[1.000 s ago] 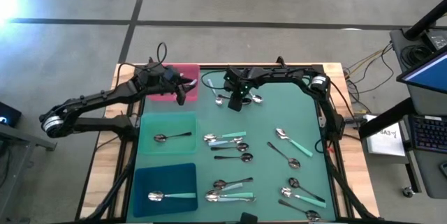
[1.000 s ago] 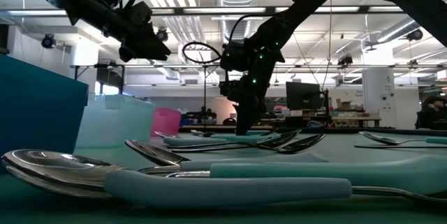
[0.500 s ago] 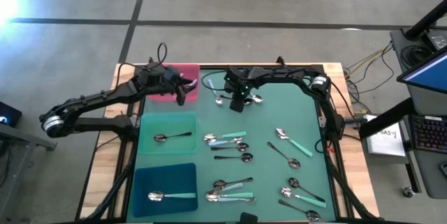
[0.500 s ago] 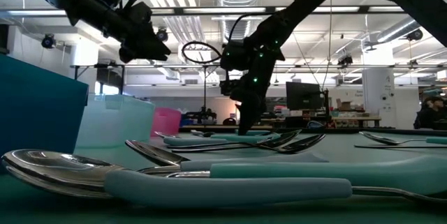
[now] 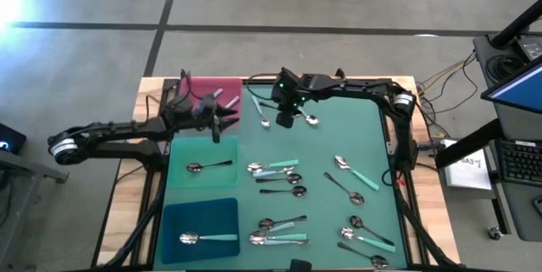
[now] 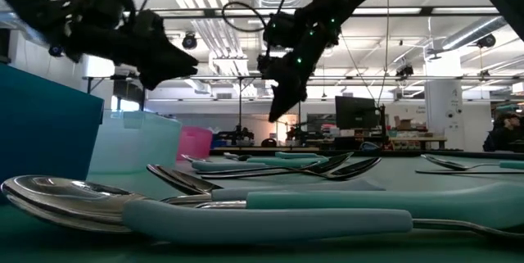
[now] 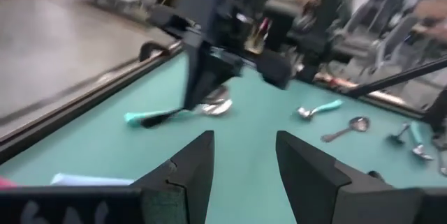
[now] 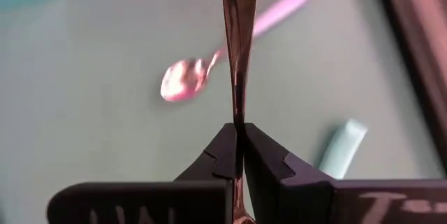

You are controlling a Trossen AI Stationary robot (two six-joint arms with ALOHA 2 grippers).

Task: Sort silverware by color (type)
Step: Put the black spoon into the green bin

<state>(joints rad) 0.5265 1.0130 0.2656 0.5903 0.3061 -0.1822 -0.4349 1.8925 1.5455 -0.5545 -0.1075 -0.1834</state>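
Along the table's left side stand three trays. The blue tray holds one teal-handled spoon; the pale green tray holds one black-handled spoon; the pink tray holds something pale I cannot identify. The left gripper hovers open and empty. The right gripper pinches a slim all-silver spoon above the mat. Other silverware lies scattered rightward.
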